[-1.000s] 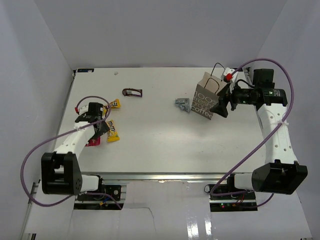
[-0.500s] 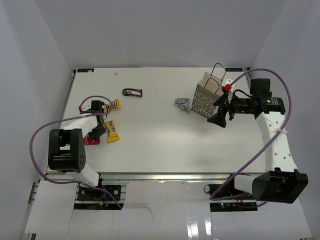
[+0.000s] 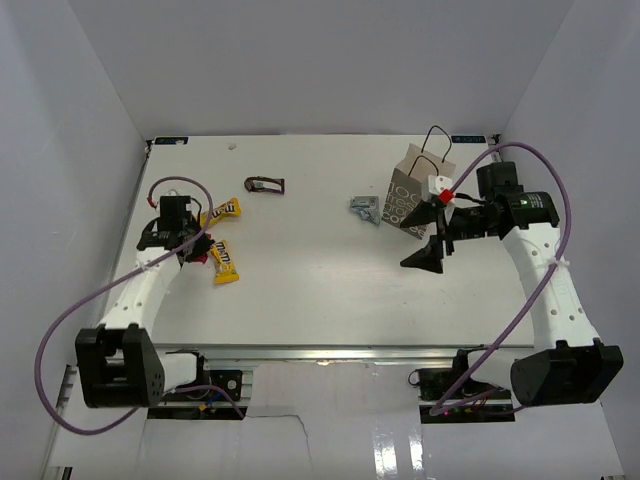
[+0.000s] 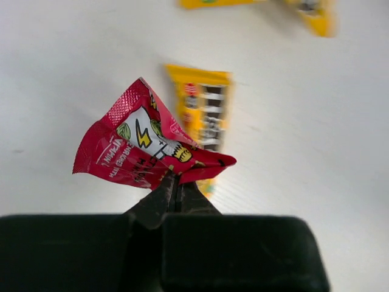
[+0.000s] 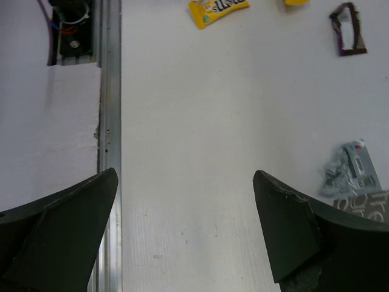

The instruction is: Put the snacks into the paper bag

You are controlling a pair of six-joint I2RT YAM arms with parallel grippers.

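Counter [image 3: 320, 270] carries the whole layout. The paper bag [image 3: 408, 195] stands upright at its far right, mouth up, cord handles above. The right fingers [image 5: 67, 210] are spread wide with nothing between them; they hang just on the near side of the bag, pointing across the counter. The left fingers [image 4: 177, 190] are clenched on the lower edge of a red packet [image 4: 143, 152], which is lifted clear of the surface at the far left. The governing relation is that the bag lies well apart from the held packet, straight across the counter to the right. The right arm is much the nearer to the bag, but the left arm has the load. One yellow packet [image 3: 224, 262] lies directly under the left fingers, long axis running away from them, and a second yellow packet [image 3: 222, 210] lies just beyond. A purple-brown packet [image 3: 265, 184] sits farther back, and a silver packet [image 3: 366, 209] lies just beside the bag's left face. The bag's interior cannot be seen, so its contents cannot be told. The right wrist partly covers its mouth, and the right wrist view shows only a corner of its lettering.
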